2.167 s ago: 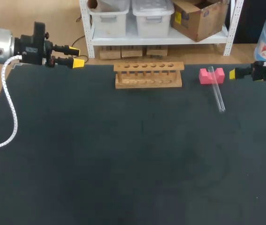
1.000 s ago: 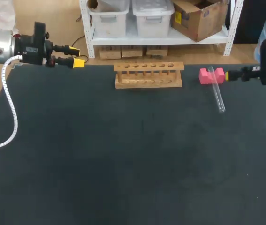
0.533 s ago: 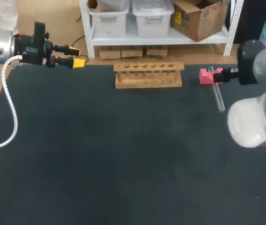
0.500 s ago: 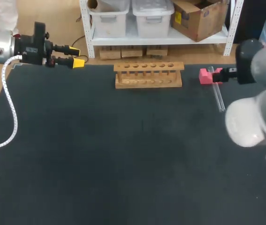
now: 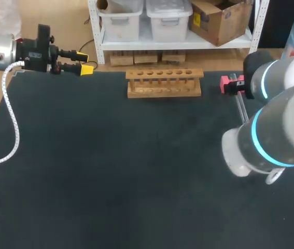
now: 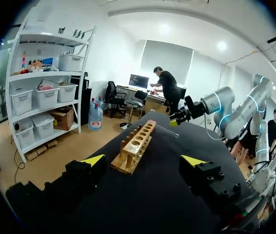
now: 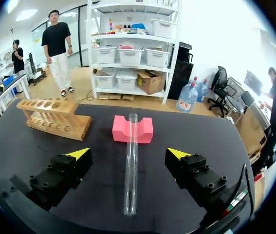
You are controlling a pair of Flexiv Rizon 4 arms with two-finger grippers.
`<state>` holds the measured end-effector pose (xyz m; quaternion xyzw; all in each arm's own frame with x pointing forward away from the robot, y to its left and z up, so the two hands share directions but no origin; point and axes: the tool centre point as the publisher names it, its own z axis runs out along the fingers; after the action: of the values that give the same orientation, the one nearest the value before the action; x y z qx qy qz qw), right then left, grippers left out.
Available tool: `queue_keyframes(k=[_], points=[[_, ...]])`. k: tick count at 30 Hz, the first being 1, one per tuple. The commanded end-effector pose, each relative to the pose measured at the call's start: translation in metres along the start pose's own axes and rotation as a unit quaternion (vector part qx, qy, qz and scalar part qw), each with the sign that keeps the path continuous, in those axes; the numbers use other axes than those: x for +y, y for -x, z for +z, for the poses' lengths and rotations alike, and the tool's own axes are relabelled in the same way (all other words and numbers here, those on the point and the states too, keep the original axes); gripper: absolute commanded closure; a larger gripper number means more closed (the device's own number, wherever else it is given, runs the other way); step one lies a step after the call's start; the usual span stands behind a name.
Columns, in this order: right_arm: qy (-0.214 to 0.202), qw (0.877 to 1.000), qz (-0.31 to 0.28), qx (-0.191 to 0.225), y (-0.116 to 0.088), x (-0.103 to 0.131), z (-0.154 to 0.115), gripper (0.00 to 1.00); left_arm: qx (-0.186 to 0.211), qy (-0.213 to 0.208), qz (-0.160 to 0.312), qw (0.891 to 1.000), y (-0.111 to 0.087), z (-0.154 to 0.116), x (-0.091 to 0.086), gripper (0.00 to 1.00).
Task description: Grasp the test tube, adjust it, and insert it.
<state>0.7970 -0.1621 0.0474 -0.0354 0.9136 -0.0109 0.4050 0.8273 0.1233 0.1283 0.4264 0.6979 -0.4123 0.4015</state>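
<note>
Right gripper (image 7: 128, 154): opened wide, empty
Change: arm (image 5: 271, 129) was brought over tube (image 7: 132, 141)
Around: block (image 7: 120, 131) under tube, rack (image 7: 55, 118) near

Open right claw (image 7: 129, 155) around test tube (image 7: 131, 163); tube's far end on pink block (image 7: 133, 129)

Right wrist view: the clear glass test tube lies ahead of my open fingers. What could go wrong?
The clear glass test tube rests with one end on the pink foam block, so one finger of the right gripper touching first could roll it away. Closing near its low end might scrape the black table. Smooth glass may slip when turned upright for the wooden rack.
</note>
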Motion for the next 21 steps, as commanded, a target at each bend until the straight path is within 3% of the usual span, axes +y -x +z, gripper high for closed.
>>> queue_keyframes(k=[1, 21], points=[[-0.093, 0.996, 0.006, -0.008, -0.009, 0.003, 0.015, 0.0, -0.001, -0.001, 0.001, 1.0, -0.001, 0.0, 0.001, 0.0], [0.038, 0.998, 0.05, -0.014, -0.026, -0.006, 0.038, 0.0, -0.001, -0.001, 0.001, 1.0, -0.001, 0.0, 0.001, 0.0]])
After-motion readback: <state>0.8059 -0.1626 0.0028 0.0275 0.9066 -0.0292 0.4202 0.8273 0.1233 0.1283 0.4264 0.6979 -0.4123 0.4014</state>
